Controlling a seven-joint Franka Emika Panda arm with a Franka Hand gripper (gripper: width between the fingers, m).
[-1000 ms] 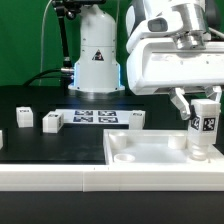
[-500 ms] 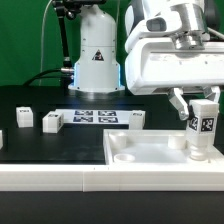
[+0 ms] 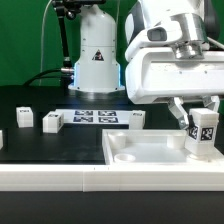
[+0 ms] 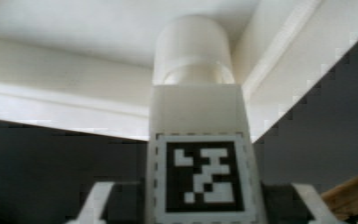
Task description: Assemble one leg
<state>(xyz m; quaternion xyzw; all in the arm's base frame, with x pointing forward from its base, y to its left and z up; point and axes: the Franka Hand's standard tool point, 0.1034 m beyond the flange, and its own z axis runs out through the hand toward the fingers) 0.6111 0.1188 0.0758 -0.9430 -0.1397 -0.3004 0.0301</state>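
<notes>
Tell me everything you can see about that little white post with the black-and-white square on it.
The leg is a small white post, plastic by its look, with square sides and a narrower, rounded end that shows in the wrist view. Black-and-white square tags sit on at least two sides. It stands upright over the large white panel, at the corner on the exterior view's right. The robot's fingers grip it from two sides. Its lower end touches the panel.

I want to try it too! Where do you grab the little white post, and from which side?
Grab the leg near its top, coming down from above at a slant and pinching two opposite flat sides. It stands upright with square sides, so a pinch sits flat. The gripper seems to hold it just so.
</notes>
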